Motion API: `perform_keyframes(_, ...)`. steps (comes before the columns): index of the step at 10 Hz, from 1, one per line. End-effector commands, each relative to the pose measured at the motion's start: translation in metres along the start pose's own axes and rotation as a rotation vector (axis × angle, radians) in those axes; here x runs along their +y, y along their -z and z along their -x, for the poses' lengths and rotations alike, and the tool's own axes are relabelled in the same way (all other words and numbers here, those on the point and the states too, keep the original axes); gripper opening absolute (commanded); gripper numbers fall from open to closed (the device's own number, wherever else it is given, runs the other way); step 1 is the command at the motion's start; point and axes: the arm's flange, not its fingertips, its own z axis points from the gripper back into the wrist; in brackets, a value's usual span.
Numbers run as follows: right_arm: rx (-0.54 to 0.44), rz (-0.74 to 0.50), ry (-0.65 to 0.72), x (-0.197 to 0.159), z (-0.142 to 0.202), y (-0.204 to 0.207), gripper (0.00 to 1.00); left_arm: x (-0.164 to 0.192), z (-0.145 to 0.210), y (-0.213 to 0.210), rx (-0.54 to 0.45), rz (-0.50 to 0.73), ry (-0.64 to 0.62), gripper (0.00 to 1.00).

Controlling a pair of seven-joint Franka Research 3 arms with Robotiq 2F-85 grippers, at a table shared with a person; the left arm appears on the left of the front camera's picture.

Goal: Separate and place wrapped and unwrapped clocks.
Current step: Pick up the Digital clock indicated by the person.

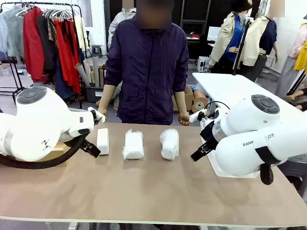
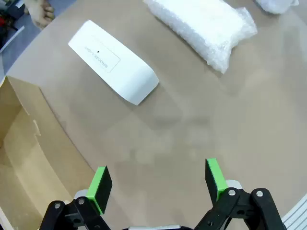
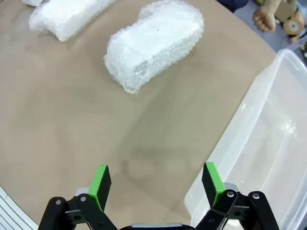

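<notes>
Three clocks lie in a row on the brown table. The unwrapped clock [image 1: 102, 141] [image 2: 114, 61], a smooth white block, is at the left. One wrapped clock [image 1: 133, 144] [image 2: 201, 26] in bubble wrap is in the middle, and a second wrapped clock [image 1: 169, 143] [image 3: 153, 43] is to its right. My left gripper [image 1: 91, 148] [image 2: 158, 184] hovers open just left of the bare block, holding nothing. My right gripper [image 1: 200, 154] [image 3: 157, 182] is open and empty, off to the right of the second bundle. The middle bundle [image 3: 67, 17] also shows at the top left of the right wrist view.
An open cardboard box [image 2: 24, 143] [image 1: 57, 151] stands at the table's left under my left arm. A clear plastic bin [image 3: 259, 143] [image 1: 216, 171] sits at the right under my right arm. A person stands at the far edge, with both hands [image 1: 184, 118] by the table.
</notes>
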Motion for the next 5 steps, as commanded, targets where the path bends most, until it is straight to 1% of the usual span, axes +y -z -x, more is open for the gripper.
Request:
perform_keyframes(1, 0.000, 0.000, 0.000, 0.0000, 0.0000, 0.0000, 1.00, 0.0000, 0.0000, -0.0001, 0.000, 0.000, 0.000, 1.00)
perform_keyframes(5, 0.000, 0.000, 0.000, 0.0000, 0.0000, 0.0000, 1.00, 0.0000, 0.0000, -0.0001, 0.000, 0.000, 0.000, 1.00)
